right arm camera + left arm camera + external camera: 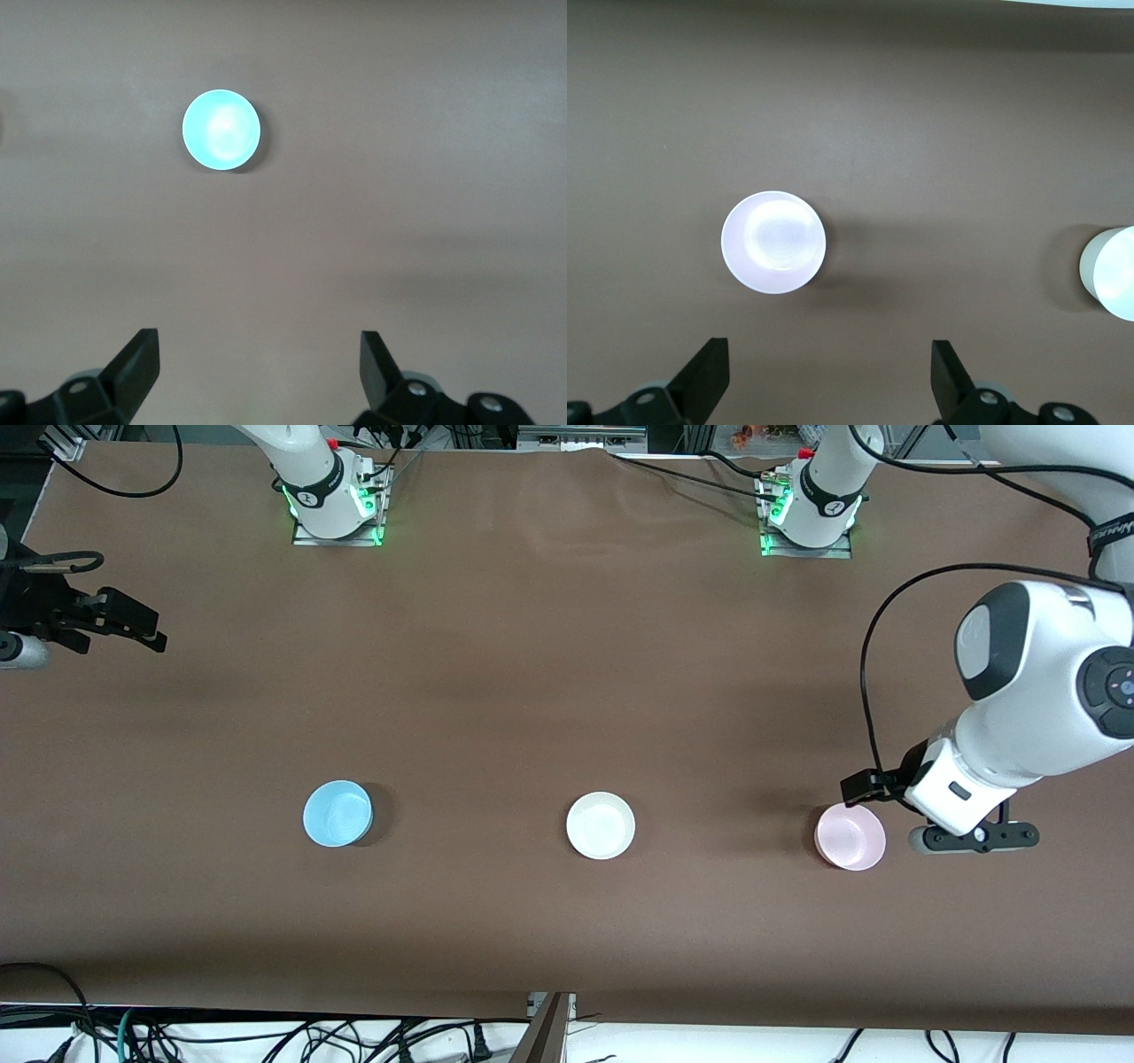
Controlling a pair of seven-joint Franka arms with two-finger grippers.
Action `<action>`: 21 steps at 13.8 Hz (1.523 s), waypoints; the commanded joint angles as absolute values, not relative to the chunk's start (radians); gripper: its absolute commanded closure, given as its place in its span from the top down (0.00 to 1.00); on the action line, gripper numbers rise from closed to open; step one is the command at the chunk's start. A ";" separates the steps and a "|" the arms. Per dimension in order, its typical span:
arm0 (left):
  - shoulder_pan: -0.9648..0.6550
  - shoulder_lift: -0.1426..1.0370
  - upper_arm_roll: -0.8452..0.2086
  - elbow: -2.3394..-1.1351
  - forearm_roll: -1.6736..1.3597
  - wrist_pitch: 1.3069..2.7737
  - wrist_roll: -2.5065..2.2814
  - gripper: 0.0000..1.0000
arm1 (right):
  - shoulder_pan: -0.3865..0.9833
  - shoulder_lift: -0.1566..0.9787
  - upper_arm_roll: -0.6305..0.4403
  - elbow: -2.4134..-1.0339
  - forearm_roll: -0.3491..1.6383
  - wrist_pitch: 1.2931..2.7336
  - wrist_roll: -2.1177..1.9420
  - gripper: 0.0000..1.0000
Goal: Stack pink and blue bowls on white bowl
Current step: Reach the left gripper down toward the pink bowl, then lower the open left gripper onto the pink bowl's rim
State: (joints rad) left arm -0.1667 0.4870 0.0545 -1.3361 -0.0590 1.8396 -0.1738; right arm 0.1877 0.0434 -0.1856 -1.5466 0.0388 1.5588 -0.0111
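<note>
Three bowls stand in a row on the brown table. The blue bowl is toward the right arm's end. The white bowl is in the middle. The pink bowl is toward the left arm's end. My left gripper hangs open just beside the pink bowl, which lies ahead of its fingers, not between them. My right gripper is open and holds nothing, over the table's edge at the right arm's end, well away from the blue bowl.
The two arm bases stand along the table's edge farthest from the front camera. Loose cables lie below the nearest table edge. A black cable loops from the left arm above the pink bowl.
</note>
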 commanded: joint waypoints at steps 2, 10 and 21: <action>-0.172 0.532 0.058 -1.360 -0.069 1.923 -0.172 1.00 | 0.186 0.023 -0.183 -1.565 0.034 1.562 -0.014 1.00; -0.169 0.600 0.058 -1.500 -0.068 2.157 -0.172 1.00 | 0.186 0.023 -0.183 -1.566 0.034 1.560 -0.014 1.00; -0.158 0.649 0.058 -1.557 -0.069 2.302 -0.172 1.00 | 0.187 0.023 -0.183 -1.565 0.034 1.562 -0.012 1.00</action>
State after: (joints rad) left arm -0.1588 0.6368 0.0573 -1.5484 -0.0590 2.2660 -0.1738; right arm 0.1877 0.0434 -0.1856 -1.5466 0.0388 1.5583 -0.0112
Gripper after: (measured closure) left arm 0.000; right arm 0.000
